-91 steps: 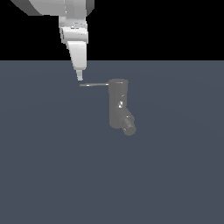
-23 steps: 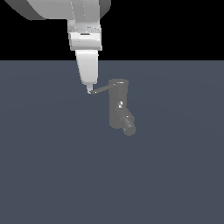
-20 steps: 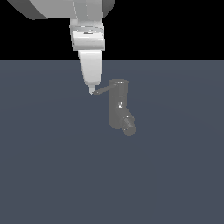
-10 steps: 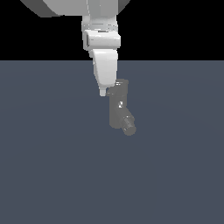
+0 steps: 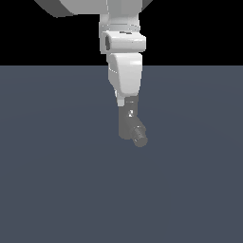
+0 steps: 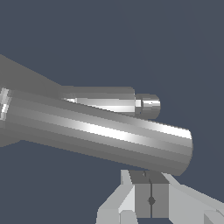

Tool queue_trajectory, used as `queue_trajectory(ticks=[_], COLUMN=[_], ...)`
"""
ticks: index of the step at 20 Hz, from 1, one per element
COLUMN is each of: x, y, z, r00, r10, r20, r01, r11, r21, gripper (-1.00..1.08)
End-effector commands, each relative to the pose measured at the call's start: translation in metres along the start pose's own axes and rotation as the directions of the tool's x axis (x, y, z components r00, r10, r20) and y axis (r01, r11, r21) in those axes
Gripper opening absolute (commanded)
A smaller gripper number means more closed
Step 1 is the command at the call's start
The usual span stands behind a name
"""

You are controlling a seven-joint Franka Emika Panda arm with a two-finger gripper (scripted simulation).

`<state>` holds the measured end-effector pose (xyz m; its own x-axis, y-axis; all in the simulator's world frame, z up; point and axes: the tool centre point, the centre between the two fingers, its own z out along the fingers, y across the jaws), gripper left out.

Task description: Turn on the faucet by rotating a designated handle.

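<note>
the gripper (image 5: 124, 102) has swung from the exterior view's left to directly in front of the faucet (image 5: 129, 124), sweeping the handle (image 6: 98, 135) round with it; judged from this, the turn is well under way. fingers (image 6: 151, 196) sit pressed together, gripping nothing. the faucet stands mid-floor (image 5: 57, 180). no writing is legible, only a tiny white mark.
</note>
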<state>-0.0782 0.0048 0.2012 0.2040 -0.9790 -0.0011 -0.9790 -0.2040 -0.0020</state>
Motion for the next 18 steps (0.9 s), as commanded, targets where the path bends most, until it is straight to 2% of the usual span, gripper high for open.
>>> queue_trajectory(ticks=[1,16,18], x=[0.016,0.105,0.111], y=[0.001,0.004,0.004], z=[0.000,0.000,0.000], r00=[1.000,1.000,1.000], r10=[0.008,0.015,0.015], r20=[0.000,-0.001,-0.001], r01=[-0.008,-0.015,-0.015], r11=[1.000,1.000,1.000], r21=[0.000,-0.002,-0.002], gripper=[-1.00,-1.00,-1.00])
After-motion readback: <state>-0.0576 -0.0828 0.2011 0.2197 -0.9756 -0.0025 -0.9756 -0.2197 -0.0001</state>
